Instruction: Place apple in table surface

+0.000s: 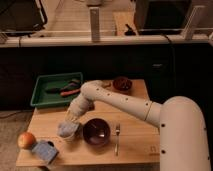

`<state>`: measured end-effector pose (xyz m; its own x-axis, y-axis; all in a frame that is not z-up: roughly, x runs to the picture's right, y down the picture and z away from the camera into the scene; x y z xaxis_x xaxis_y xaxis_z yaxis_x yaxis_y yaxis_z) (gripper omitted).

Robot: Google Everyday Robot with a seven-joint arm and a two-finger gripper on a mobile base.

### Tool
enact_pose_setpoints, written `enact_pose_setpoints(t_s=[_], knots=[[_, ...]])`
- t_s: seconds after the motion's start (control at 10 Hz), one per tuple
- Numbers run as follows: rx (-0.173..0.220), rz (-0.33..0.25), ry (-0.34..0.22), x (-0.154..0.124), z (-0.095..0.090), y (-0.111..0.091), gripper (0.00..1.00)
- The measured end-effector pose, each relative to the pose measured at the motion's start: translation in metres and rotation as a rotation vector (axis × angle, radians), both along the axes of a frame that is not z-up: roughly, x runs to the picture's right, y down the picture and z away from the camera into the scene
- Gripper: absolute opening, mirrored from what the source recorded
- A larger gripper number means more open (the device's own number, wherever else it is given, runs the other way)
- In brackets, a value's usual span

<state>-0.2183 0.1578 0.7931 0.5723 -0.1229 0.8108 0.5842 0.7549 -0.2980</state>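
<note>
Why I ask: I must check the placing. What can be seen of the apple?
The apple is a small round fruit, yellow-orange with a red blush, seemingly whole. It rests on the light wooden table surface at its picture-left edge near the front corner, nothing holding it. A blue pad lies just beside it; contact is unclear. The gripper is apart from it, over the table next to a dark bowl.

Robotics lab: white robot arm [125, 102] over wooden table [136, 144], rail [120, 39] behind.
</note>
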Motion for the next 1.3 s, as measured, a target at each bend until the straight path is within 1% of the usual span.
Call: enact_pose_setpoints(t_s=[0.1, 0.2, 0.3, 0.4, 0.5, 0.6, 0.8, 0.9, 1.0, 1.1, 1.3], knots=[[0.024, -0.025, 0.009, -0.019, -0.010, -0.002, 0.43], [0.039, -0.030, 0.012, -0.034, -0.016, -0.004, 0.53], [0.045, -0.029, 0.016, -0.043, -0.018, -0.002, 0.61], [0.052, -0.023, 0.017, -0.050, -0.022, -0.002, 0.72], [0.054, -0.019, 0.015, -0.052, -0.023, -0.003, 0.78], [0.057, -0.016, 0.013, -0.055, -0.024, -0.005, 0.80], [0.062, -0.025, 0.022, -0.076, -0.025, -0.007, 0.80], [0.060, -0.035, 0.026, -0.091, -0.025, -0.006, 0.80], [0.057, -0.038, 0.027, -0.096, -0.024, -0.006, 0.80], [0.052, -0.041, 0.028, -0.099, -0.023, -0.005, 0.80], [0.023, -0.061, 0.004, -0.113, -0.025, -0.003, 0.80]])
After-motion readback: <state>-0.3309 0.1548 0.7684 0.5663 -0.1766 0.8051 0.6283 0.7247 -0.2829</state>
